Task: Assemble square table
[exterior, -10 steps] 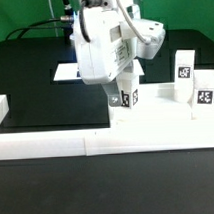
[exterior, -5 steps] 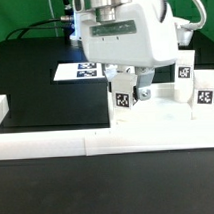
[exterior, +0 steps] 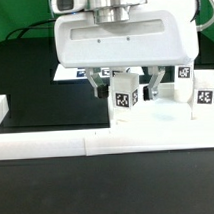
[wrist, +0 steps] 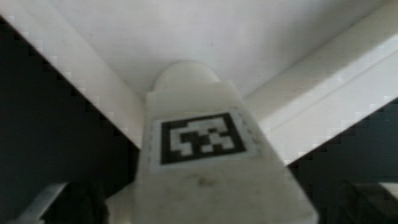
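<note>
In the exterior view the gripper hung low over the bench, its broad white housing filling the upper middle of the picture and hiding much of what lay behind it. Its fingers stood wide apart, one on each side of a leg — neither clearly pressed against it, so the leg stood free between them. That leg was upright, tag toward the camera, just behind the border wall that ran along the near edge of the bench.

Toward the exterior view's right stood two more legs, one near the gripper's finger and another beside it, close to the picture's edge; both were upright with tags showing. The marker board lay flat on the black bench behind the gripper, only its back edge covered by the housing. A short white block sat at the bench's edge on the exterior view's left. The slab of the table showed under the gripper and toward the right, with the legs standing on it.

In the wrist view the leg filled the middle, seen from above and close, its tag sharp on the facing side. Dark finger tips showed on either side of it with a gap between each and the leg. Behind the leg white surfaces met at an angle — blurred, and I could not tell which parts they were — with black bench beyond.
</note>
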You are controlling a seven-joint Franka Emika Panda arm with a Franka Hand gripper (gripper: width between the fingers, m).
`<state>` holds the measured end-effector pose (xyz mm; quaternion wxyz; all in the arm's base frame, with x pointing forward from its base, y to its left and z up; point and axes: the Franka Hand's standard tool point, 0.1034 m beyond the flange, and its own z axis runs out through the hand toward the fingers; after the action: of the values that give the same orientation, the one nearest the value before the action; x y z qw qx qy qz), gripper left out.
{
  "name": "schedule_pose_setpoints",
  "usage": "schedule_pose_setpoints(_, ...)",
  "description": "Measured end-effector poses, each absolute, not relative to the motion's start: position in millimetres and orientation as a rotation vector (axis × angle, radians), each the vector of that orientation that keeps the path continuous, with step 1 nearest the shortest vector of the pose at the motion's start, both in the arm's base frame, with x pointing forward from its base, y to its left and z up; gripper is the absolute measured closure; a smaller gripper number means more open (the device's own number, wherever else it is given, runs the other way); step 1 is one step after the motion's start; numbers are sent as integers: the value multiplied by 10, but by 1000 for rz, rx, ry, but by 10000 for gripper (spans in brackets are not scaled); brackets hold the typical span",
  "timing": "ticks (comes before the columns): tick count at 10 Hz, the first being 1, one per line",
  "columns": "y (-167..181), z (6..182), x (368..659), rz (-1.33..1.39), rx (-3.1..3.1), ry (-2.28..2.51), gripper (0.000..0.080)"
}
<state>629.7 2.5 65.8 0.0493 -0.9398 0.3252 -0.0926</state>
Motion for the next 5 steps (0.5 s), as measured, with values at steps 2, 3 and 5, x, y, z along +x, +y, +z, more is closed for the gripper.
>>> schedule_pose_setpoints(2, 28, 653, 6293, -274, -2814, 1104, 262)
schedule_pose_setpoints(3, 20, 640, 6275, -259, -2760, 1222, 457)
schedule_pose_setpoints(5, -28, 624, 6234, -201, -2636, 1452, 503)
